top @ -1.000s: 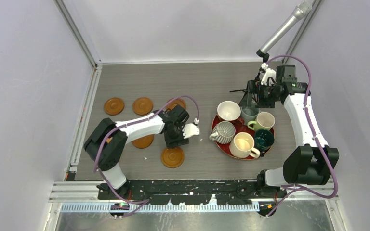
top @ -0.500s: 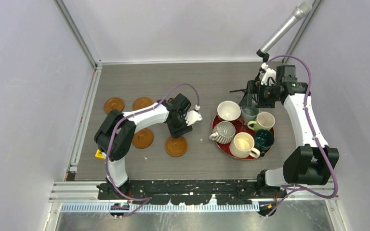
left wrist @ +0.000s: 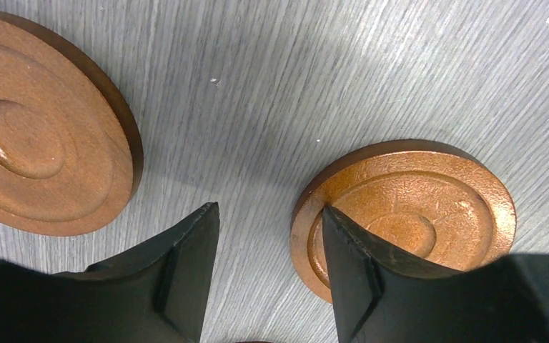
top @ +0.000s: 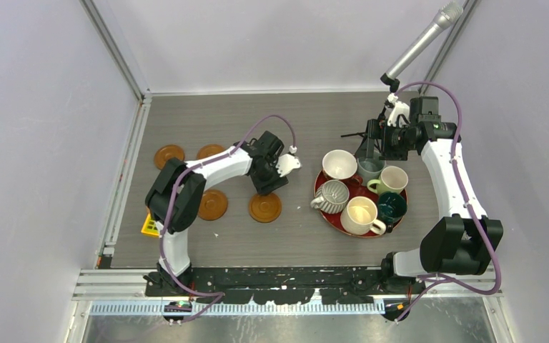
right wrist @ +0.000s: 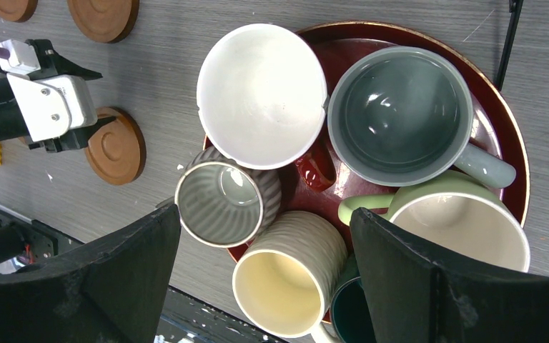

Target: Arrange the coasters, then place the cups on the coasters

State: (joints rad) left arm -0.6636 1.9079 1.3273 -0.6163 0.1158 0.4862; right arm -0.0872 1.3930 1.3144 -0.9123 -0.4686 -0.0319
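In the left wrist view my left gripper (left wrist: 268,212) is open and low over the table. Its right fingertip (left wrist: 343,236) rests in the ring groove of a brown coaster (left wrist: 429,196), while its left fingertip stands over bare table. A second coaster (left wrist: 43,143) lies to the left. From above, that gripper (top: 266,189) is at the far edge of the coaster (top: 265,208). Other coasters (top: 212,204) (top: 169,153) lie to the left. Six cups crowd a red tray (top: 356,187), among them white (top: 339,164), ribbed grey (top: 332,194) and cream (top: 361,214). My right gripper (right wrist: 264,214) hangs open above them.
A yellow block (top: 149,225) lies near the left arm's elbow. A microphone (top: 422,43) leans in at the far right corner. Metal rails run along the table's left and near edges. The grey-blue (right wrist: 400,114), pale green (right wrist: 457,236) and dark teal (right wrist: 350,314) cups fill the tray's right side.
My left gripper has moved away from the near edge and slightly right, and the coaster under its finger has slid with it, level with the neighbouring coaster. The right arm has stayed still.
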